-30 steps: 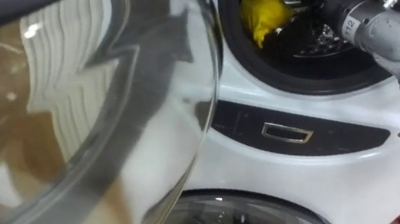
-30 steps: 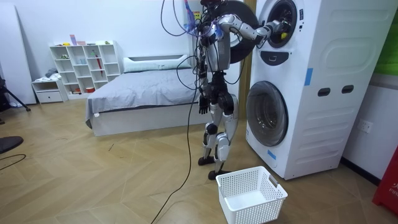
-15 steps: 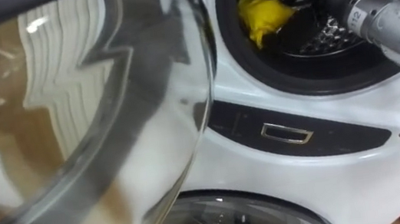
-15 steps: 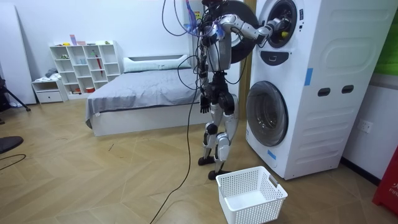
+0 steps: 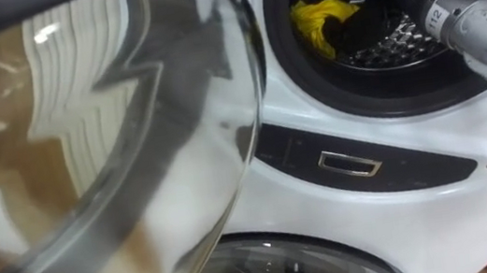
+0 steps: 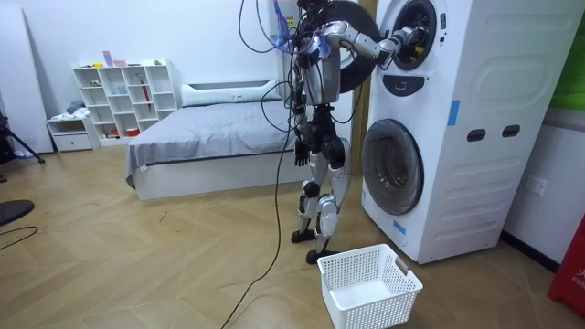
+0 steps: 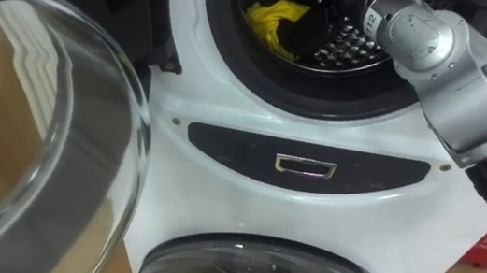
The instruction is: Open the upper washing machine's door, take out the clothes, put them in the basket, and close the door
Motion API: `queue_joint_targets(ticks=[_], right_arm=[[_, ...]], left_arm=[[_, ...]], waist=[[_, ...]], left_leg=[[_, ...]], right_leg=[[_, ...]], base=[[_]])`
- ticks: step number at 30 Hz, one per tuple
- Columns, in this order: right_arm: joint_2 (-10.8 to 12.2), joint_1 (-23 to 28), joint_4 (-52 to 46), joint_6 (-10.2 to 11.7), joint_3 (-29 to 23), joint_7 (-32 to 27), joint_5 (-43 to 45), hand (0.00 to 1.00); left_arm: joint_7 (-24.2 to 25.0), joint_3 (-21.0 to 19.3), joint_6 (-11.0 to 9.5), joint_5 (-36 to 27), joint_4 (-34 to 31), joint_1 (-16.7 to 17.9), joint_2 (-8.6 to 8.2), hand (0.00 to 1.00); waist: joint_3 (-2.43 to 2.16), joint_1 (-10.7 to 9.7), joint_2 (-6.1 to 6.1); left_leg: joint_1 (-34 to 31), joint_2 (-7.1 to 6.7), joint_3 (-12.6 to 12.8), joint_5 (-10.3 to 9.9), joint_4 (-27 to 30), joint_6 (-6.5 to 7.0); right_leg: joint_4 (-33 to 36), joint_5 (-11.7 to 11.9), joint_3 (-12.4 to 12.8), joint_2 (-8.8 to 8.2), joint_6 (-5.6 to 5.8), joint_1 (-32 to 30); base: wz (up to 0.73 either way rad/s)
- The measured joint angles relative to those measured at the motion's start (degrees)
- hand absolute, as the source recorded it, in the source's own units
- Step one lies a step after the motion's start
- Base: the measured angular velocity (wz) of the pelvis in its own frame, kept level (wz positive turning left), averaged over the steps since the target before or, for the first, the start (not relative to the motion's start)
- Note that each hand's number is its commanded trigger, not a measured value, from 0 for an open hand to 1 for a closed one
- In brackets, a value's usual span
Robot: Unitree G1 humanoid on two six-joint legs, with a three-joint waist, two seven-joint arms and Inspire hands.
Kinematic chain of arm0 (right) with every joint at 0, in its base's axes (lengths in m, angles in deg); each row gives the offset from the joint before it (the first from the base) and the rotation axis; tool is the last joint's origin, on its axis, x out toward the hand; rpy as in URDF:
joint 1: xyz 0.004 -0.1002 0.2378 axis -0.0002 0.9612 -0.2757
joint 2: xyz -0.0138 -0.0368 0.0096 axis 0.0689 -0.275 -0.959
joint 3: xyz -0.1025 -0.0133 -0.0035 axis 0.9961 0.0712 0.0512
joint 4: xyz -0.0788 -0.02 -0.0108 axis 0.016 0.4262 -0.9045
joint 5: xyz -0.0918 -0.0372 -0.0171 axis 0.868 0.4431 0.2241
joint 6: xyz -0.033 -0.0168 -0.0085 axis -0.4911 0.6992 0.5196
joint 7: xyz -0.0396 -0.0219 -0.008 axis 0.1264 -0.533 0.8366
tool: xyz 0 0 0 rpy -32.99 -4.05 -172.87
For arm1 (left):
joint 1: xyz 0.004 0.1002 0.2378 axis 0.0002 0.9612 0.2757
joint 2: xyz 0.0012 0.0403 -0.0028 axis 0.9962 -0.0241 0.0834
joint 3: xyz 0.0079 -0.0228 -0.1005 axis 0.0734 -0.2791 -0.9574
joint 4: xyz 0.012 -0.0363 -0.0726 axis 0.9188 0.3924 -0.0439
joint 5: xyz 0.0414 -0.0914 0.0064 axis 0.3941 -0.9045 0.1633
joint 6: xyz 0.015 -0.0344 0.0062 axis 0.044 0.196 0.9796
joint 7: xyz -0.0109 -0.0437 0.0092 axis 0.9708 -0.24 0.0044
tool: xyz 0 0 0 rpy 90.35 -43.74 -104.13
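**A:** Where is the cloth (image 5: 315,21)?

**B:** Inside the upper drum (image 5: 393,43) of the washer (image 6: 457,137). It is a yellow bunch at about 9 o'clock of the opening, close behind the rim. The right hand (image 7: 312,28) is in there too, dark against it, covering its 3 o'clock edge.

**A:** Has the hand got hold of it?

**B:** I cannot tell. The hand overlaps the cloth, but whether it is clenched on the fabric or merely lying against it is lost in the dark of the drum. The left hand (image 6: 299,157) hangs at the robot's side, too small to read.

**A:** How should the cloth handle?

**B:** I would judge it light, soft and limp. It has no stiffness, so it will sag and trail from wherever it is pinched. It is not fragile and not slippery, though a loose fold could snag on the rim on the way out.

**A:** Where would you take it?

**B:** At the thick, gathered part near the top. A grip on the thin tail would probably let the bulk drag.

**A:** Which way does it lie?

**B:** Crumpled, but there is a long axis, running from about 11 o'clock down to 5 o'clock. The narrower tail points down toward the bottom of the drum.

**A:** What else is about?

**B:** The open glass door (image 5: 82,129) is at 9 o'clock of the opening. A white basket (image 6: 370,285) stands on the floor by the robot's feet.
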Motion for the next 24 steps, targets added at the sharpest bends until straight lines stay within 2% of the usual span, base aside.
queue_joint_targets(ticks=[7, 10, 13, 15, 17, 20, 21, 22, 24], right_arm=[[-0.4, 0.0, -1.4, 0.0, 0.0, 0.1, -0.2, 1.0], [-0.9, 0.2, -4.2, -0.1, 0.0, -0.1, -0.1, 1.0], [-0.9, 1.3, -9.4, -0.2, -0.1, -2.0, -0.1, 1.0], [-0.9, 2.7, -14.5, -0.4, -0.3, -3.5, 0.0, 1.0], [-0.8, 6.5, -20.9, -0.4, -2.6, -4.7, 0.3, 1.0], [0.8, 14.2, -32.2, 0.2, -5.0, -5.4, -0.9, 1.0], [2.0, 16.8, -34.7, 1.0, -5.5, -5.5, -2.4, 1.0], [2.6, 18.2, -35.6, 1.2, -6.0, -5.8, -3.0, 1.0], [5.4, 23.7, -38.5, 1.4, -8.2, -6.6, -6.2, 1.0]], left_arm=[[0.0, 0.9, -0.8, -0.1, 0.4, 0.1, 0.08, 0.0], [0.0, 0.7, -1.3, 0.0, 1.0, 0.3, 0.15, 0.0], [0.0, 0.7, -1.8, -0.3, 1.1, 1.0, 0.16, 0.0], [0.0, 0.8, -2.3, -2.4, 2.2, 1.0, 0.07, 0.0], [0.0, 0.8, -2.5, -3.4, 2.6, 1.3, -0.04, 0.0], [0.0, 0.7, -3.0, -3.6, 3.7, 1.4, -0.75, 0.0], [-0.1, 0.8, -3.2, -4.5, 3.8, 1.4, -1.02, 0.0], [-0.1, 0.8, -3.5, -4.6, 4.0, 1.4, -1.13, 0.0], [-0.4, 0.9, -4.8, -7.2, 4.1, 1.5, -1.53, 0.0]], waist=[[-0.11, -0.2, -0.18], [-0.04, -1.0, -0.08], [-0.03, -1.9, -0.03], [0.02, -2.1, 0.36], [0.08, -2.1, 0.91], [-0.15, -2.8, 2.3], [-0.1, -3.4, 3.15], [-0.17, -3.5, 3.31], [-0.18, -3.9, 4.28]], left_leg=[[0.1, 0.0, 0.2, 0.0, -0.2, 0.0], [0.0, -0.01, 0.2, 0.0, -0.2, 0.0], [0.1, 0.03, 0.2, 0.0, -0.3, 0.0], [0.4, 0.13, 1.1, 0.0, -0.2, 0.0], [0.7, 0.15, 1.5, 0.0, -0.3, 0.0], [1.1, 0.02, 1.8, 0.0, -0.3, 0.0], [1.2, -0.01, 1.8, 0.0, -0.4, 0.0], [1.2, -0.01, 1.9, 0.0, -0.4, 0.0], [1.7, 0.05, 2.7, 0.0, -0.5, 0.0]], right_leg=[[0.0, 0.0, -0.1, 0.01, 0.0, -0.3], [0.0, 0.0, 0.0, -0.21, 0.0, -0.4], [0.0, 0.0, 0.5, -0.15, 0.0, -0.4], [-0.2, 0.0, 2.0, -0.11, 0.0, -0.4], [-0.2, 0.0, 3.1, -0.08, 0.0, -0.4], [-0.1, 0.0, 3.3, -0.26, 0.0, -0.2], [-0.1, 0.0, 3.3, -0.3, 0.0, -0.1], [-0.1, 0.0, 3.3, -0.3, 0.0, 0.0], [-0.1, 0.0, 3.4, -0.28, 0.01, 0.0]], base=[[0.0], [0.01], [-0.06], [-0.24], [-0.23], [-0.16], [0.0], [0.0], [0.0]])
